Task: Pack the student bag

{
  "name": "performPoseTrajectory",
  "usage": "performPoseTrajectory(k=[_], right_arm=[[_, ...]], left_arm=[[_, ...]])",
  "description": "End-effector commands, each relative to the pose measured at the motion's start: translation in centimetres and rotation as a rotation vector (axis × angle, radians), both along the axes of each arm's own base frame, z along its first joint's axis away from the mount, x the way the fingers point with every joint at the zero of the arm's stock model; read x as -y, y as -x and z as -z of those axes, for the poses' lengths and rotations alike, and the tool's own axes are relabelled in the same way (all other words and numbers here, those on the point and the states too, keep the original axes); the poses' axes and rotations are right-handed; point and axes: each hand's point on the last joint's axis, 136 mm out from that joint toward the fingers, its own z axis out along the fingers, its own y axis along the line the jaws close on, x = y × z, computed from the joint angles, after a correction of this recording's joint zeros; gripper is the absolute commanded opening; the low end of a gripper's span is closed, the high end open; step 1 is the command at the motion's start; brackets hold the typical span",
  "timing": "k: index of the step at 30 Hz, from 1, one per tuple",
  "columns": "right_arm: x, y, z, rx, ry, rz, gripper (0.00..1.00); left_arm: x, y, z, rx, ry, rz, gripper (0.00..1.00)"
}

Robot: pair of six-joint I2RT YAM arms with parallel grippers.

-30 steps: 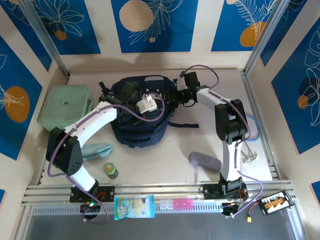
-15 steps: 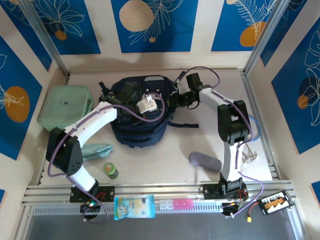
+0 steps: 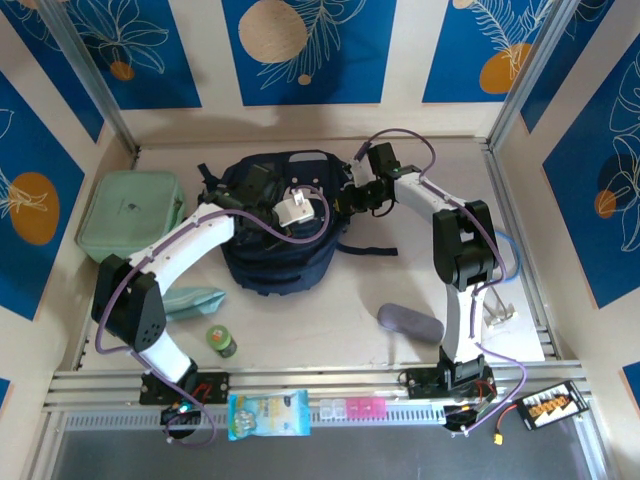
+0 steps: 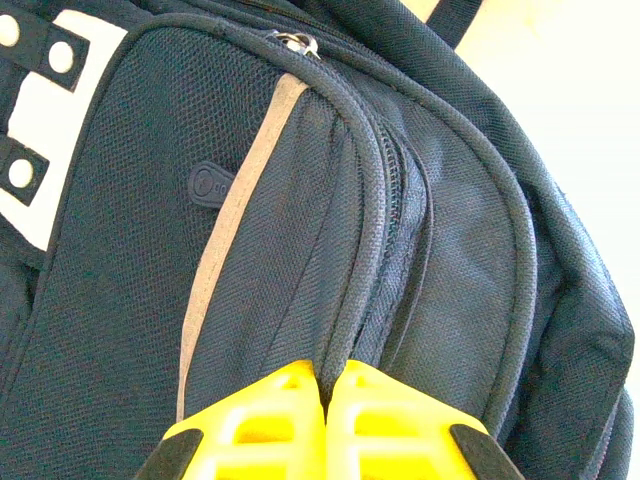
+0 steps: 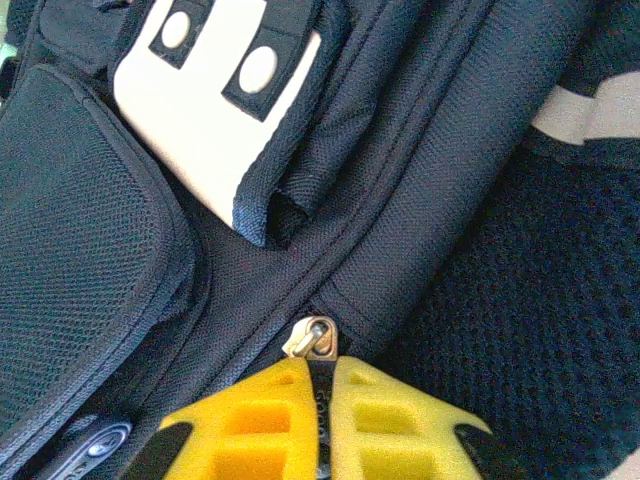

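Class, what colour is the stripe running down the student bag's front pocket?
Beige stripe against the navy student bag; clearest in the left wrist view.

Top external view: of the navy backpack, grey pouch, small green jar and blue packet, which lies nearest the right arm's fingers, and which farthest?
1. Student bag, back centre: the right arm's fingers are touching its right edge.
2. Grey pouch, on the right, nearer the arm bases.
3. Small green jar, front left.
4. Blue packet, on the front rail, farthest.

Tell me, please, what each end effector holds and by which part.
Left end effector: student bag, by a seam fold beside its zip. Right end effector: the bag's zip pull.
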Motion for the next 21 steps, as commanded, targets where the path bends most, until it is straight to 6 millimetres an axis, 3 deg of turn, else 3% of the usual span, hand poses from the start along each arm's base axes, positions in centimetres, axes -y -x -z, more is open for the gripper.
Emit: performPoseTrajectory(k=[1, 4, 9, 17, 21], right_arm=[[-0.2, 0.6, -1.4, 0.013, 0.004, -0.007, 0.06], [-0.5, 1.7, -2.6, 0.034, -0.011, -0.032, 0.04], [-1.7, 5.1, -4.6, 0.011, -0.131, -0.098, 0.03], [-3.4, 10.2, -4.0, -0.019, -0.135, -0.124, 0.04], [-2.4, 9.8, -4.3, 0.023, -0.099, -0.046, 0.05]], left_arm=[[-0.3, -1.2, -1.7, 0.065, 0.011, -0.064, 0.00], [-0.2, -1.7, -1.9, 0.069, 0.023, -0.093, 0.00], [0.2, -2.2, -2.7, 0.084, 0.066, -0.128, 0.00], [1.1, -3.1, -3.0, 0.080, 0.108, -0.149, 0.00], [1.3, -2.9, -3.1, 0.085, 0.111, -0.122, 0.00]])
